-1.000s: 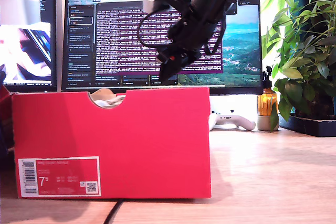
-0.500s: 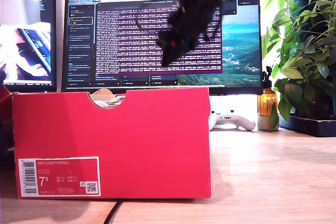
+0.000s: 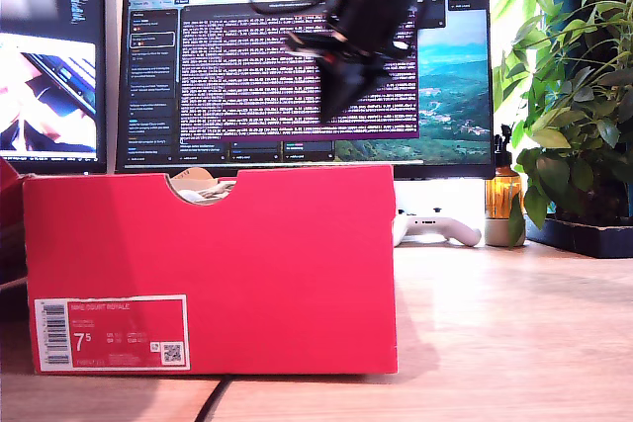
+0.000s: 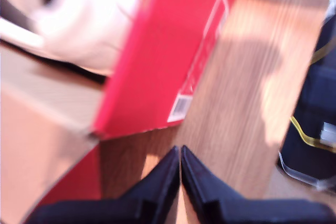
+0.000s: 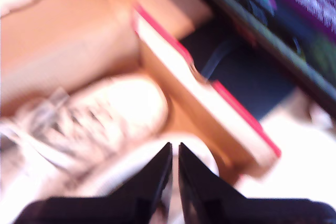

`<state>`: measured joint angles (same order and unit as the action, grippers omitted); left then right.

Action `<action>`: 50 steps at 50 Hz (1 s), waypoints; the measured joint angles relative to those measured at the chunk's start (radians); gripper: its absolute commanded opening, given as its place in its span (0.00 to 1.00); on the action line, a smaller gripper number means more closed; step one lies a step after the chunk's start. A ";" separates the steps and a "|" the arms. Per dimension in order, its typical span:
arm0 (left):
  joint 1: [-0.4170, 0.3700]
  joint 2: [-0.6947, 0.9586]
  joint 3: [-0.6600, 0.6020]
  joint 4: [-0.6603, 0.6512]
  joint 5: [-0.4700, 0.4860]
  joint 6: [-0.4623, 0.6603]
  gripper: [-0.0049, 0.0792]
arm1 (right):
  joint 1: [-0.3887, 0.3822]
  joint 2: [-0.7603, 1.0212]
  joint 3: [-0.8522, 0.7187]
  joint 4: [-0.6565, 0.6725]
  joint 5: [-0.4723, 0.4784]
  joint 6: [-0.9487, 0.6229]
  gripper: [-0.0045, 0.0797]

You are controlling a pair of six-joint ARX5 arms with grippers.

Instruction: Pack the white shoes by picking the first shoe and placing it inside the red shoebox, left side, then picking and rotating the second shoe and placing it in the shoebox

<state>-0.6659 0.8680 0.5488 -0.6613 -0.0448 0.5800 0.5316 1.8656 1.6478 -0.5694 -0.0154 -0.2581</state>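
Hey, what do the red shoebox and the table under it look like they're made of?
The red shoebox looks like matte cardboard: flat red outer face, plain brown inner walls in my second wrist view. The table shows light wood grain with a soft sheen, either wood or laminate.

Red shoebox (image 3: 247,254): one, with one white barcode label (image 3: 111,333). White shoes: two visible inside the box in the second wrist view, first shoe (image 5: 100,114) and second shoe (image 5: 197,153). Monitors: two, first monitor (image 3: 237,66) and second monitor (image 3: 51,56); game controller (image 3: 435,226): one; amber bottle (image 3: 503,195): one; potted plant (image 3: 579,96): one; table (image 3: 514,333): one.
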 measured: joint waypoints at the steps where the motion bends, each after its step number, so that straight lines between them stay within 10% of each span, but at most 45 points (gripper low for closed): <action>1: 0.000 -0.017 0.000 -0.005 0.003 -0.017 0.04 | -0.007 0.000 0.000 -0.009 0.000 0.003 0.04; 22: 0.014 -0.192 0.000 0.085 0.036 -0.232 0.04 | -0.173 -0.001 -0.006 -0.145 -0.001 0.048 0.04; 50: 0.291 -0.123 0.000 0.535 0.242 -0.323 0.04 | -0.315 -0.280 -0.566 0.255 -0.001 0.082 0.04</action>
<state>-0.3744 0.7448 0.5488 -0.1261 0.1974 0.2565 0.2165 1.5856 1.0821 -0.3145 -0.0162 -0.1757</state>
